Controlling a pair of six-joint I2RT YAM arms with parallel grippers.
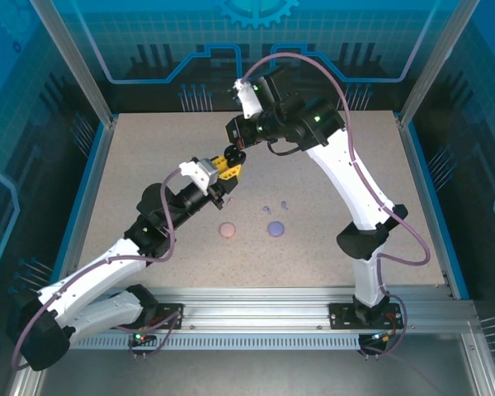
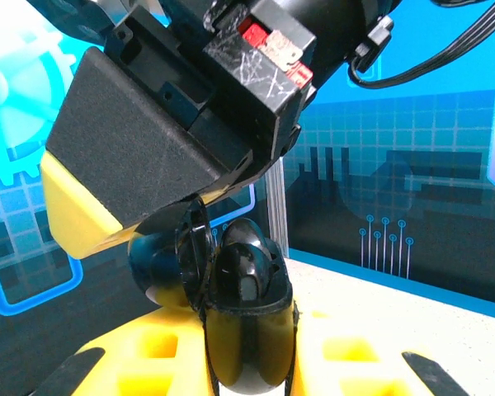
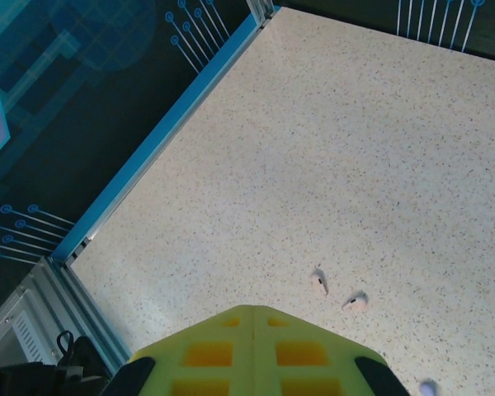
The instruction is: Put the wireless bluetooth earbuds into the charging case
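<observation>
While my left gripper (image 1: 224, 170) is raised mid-table, clenched on the black case (image 2: 246, 338), my right gripper (image 1: 236, 153) sits just above it, almost touching. Left wrist cam: the case stands upright between my yellow fingers with its lid (image 2: 175, 252) swung open to the left. The right gripper's black-and-yellow finger hangs right over the opening. Dark rounded shapes sit inside the case; can't tell if those are black buds. Right wrist cam: my right fingers look pressed together at the tip; can't tell whether anything tiny is pinched there. Two pale earbuds (image 3: 319, 280) lie loose on the table (image 1: 148, 181), just beside each other. Two lavender earbuds (image 1: 266, 208) lie near the lavender case (image 1: 275, 228), not in it. The pink case (image 1: 228, 230) is beside that one, apart from it, both well below my grippers.
</observation>
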